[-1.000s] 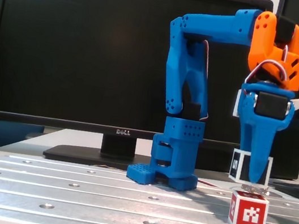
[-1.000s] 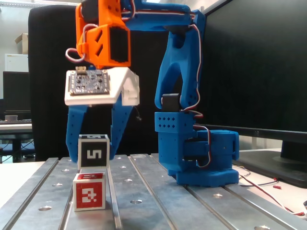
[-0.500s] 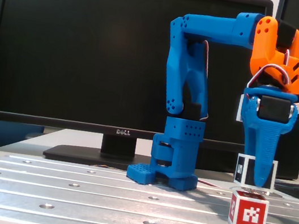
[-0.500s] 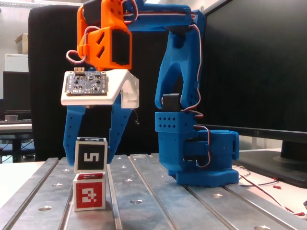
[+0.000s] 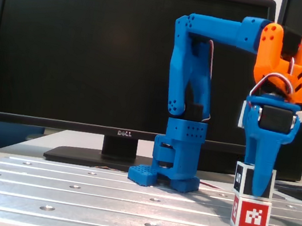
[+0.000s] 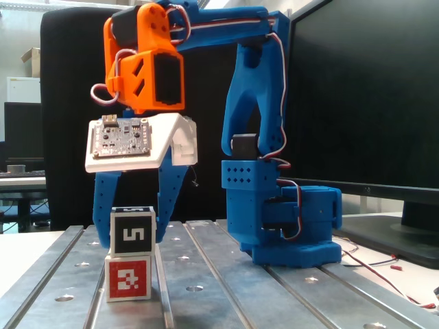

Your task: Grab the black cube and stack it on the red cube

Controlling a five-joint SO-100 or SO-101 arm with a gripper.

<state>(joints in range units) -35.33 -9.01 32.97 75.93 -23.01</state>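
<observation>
The black cube (image 5: 244, 177) rests on top of the red cube (image 5: 254, 216) at the right of the metal table; both also show in the other fixed view, black cube (image 6: 132, 232) on red cube (image 6: 129, 277). My gripper (image 6: 132, 234) comes straight down over the stack. Its two blue fingers (image 6: 164, 205) straddle the black cube and lie close against its sides. No clear gap shows between fingers and cube. In a fixed view the gripper (image 5: 260, 189) has one finger covering part of the black cube's front.
The arm's blue base (image 5: 173, 169) stands on the slotted metal table (image 5: 96, 197), left of the stack. A large Dell monitor (image 5: 92, 51) stands behind. Red and white cables (image 6: 384, 264) lie by the base.
</observation>
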